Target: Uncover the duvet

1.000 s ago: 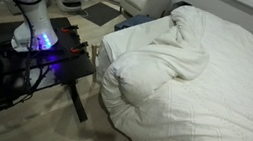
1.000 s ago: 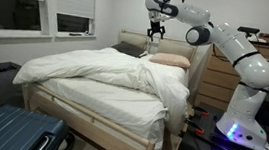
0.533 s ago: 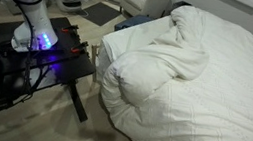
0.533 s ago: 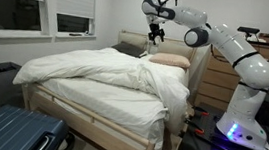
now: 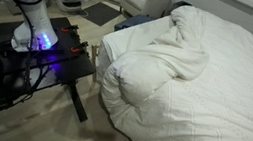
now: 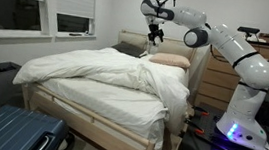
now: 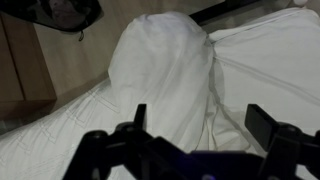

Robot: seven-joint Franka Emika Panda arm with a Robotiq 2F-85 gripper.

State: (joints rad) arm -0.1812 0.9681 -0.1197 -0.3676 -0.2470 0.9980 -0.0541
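Note:
The duvet [image 6: 104,74] is a big puffy white cover lying bunched and wrinkled over the bed, also filling an exterior view [image 5: 206,82]. In the wrist view it shows as white folds [image 7: 165,70] below the fingers. My gripper [image 6: 156,33] hangs in the air well above the bed, over the duvet. Its jaws stand wide apart and hold nothing. In the wrist view the gripper [image 7: 200,120] has its two dark fingers [image 7: 265,122] far apart with only fabric seen between them.
A wooden headboard [image 6: 128,38] and a dresser [image 6: 215,78] stand behind the bed. A blue suitcase [image 6: 13,133] lies on the floor at the foot. The robot base sits on a black stand [image 5: 53,55] beside the bed. Windows [image 6: 41,5] line the wall.
The gripper has shifted slightly over the bed, away from the dresser, staying high and open. The duvet has not moved.

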